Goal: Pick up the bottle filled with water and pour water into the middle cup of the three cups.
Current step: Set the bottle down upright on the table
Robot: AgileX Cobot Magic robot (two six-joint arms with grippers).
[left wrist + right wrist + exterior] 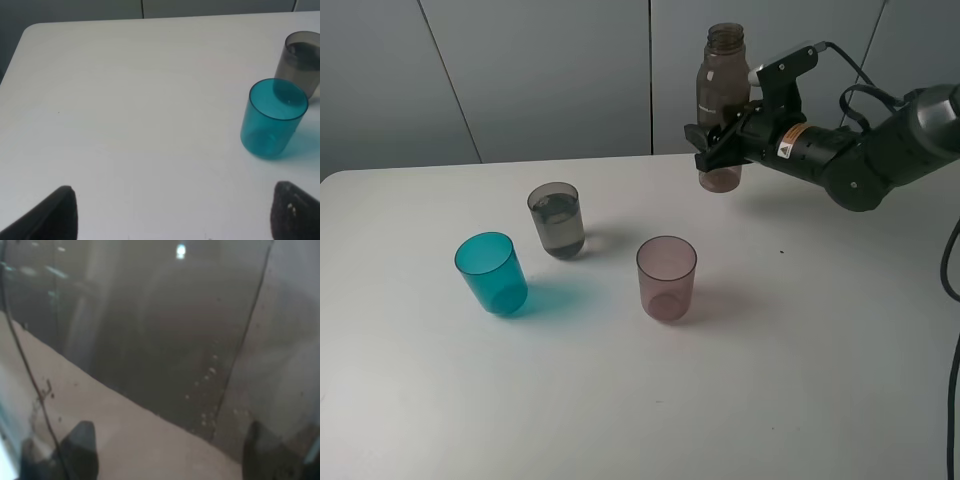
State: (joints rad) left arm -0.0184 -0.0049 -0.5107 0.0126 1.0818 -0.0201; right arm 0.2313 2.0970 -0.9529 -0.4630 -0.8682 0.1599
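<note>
Right hand (718, 150) clamped round the lower body of the bottle (723, 75), held upright above the desk (800, 380) so nothing spills, well apart from the middle cup (556, 220), which shows water inside; left hand (172, 215) spread wide, empty.
</note>
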